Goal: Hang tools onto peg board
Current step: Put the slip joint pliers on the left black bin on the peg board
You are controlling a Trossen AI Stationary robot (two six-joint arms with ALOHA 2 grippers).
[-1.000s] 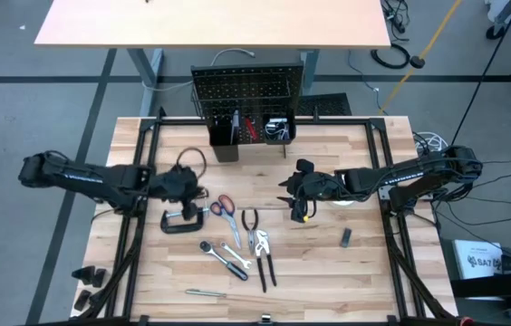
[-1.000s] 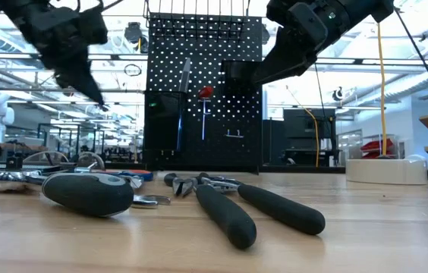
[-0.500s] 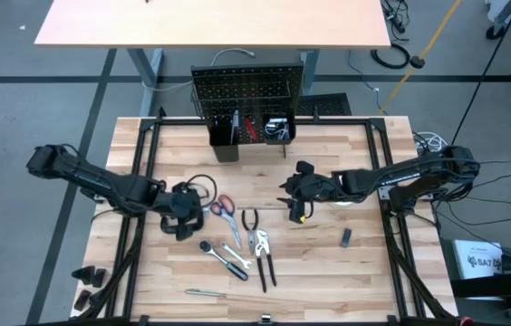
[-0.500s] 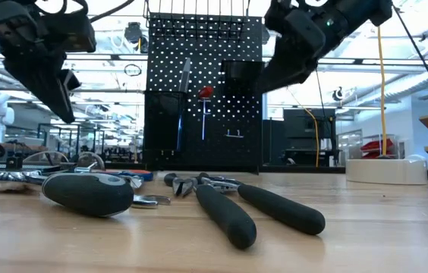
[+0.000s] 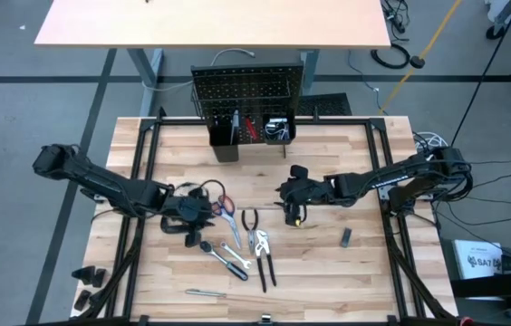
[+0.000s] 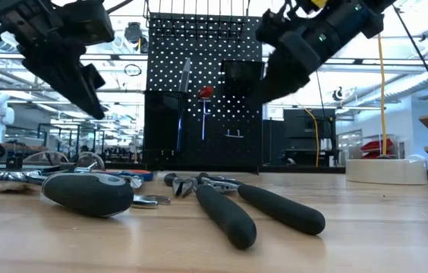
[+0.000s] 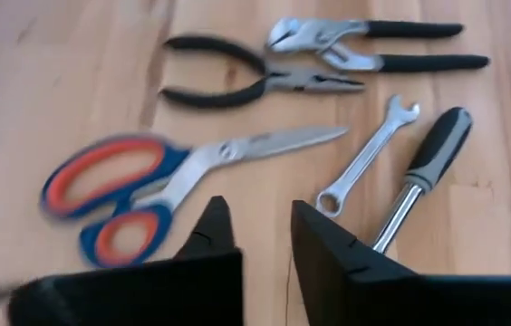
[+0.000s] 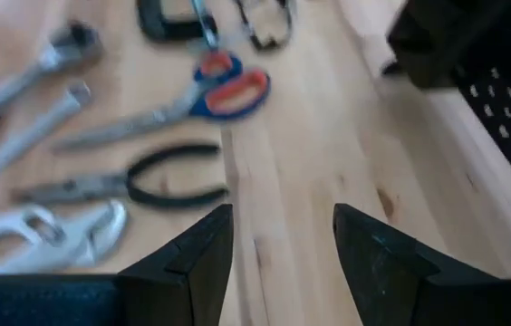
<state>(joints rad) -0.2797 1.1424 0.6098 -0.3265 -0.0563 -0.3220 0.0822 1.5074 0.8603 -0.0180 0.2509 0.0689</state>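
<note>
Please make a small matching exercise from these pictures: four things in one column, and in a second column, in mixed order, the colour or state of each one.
Things:
1. scissors
2. combination wrench
3. left gripper
4. peg board

Colour or state:
A. bare silver metal, lying flat on the table
B. standing upright, black, full of holes
C. red and blue handles
D. open, holding nothing, above the table

Right pairs: 1-C, 2-A, 3-D, 4-B
</note>
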